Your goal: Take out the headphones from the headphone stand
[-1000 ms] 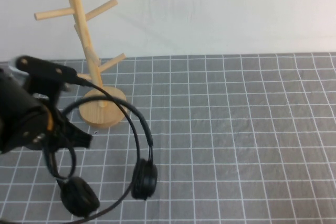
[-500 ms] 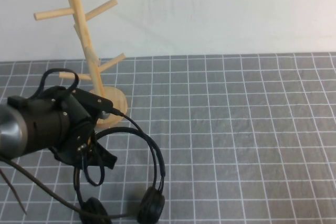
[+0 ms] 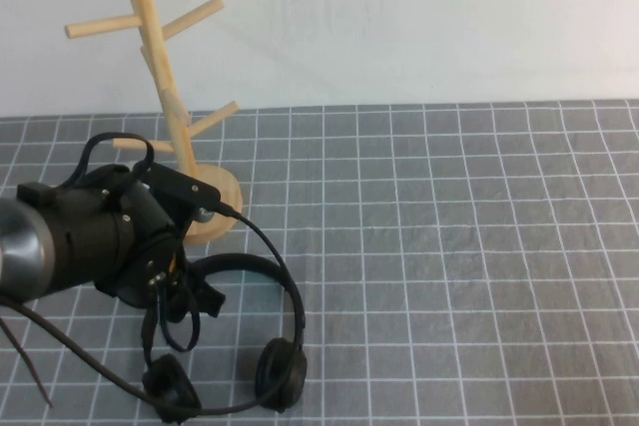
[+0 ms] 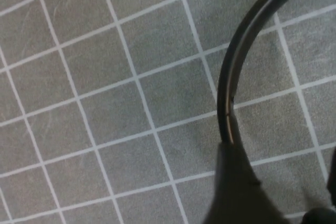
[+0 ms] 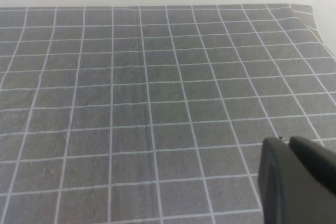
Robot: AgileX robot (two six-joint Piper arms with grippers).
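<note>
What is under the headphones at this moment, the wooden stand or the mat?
Under the headphones lies only the gray grid mat; the headphone stand stands behind them, its pegs bare. The left gripper has let go of the headband and hides part of it. The right gripper is parked apart.

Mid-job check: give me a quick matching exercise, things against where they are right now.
Things:
1. headphones
2. headphone stand
3. left gripper
4. right gripper

Places:
A. far left of the mat, pegs bare
B. over bare mat, away from the job
C. at the headband, near left of the mat
D. off the pegs, ear cups low near the front edge

Pairs: 1-D, 2-A, 3-C, 4-B
</note>
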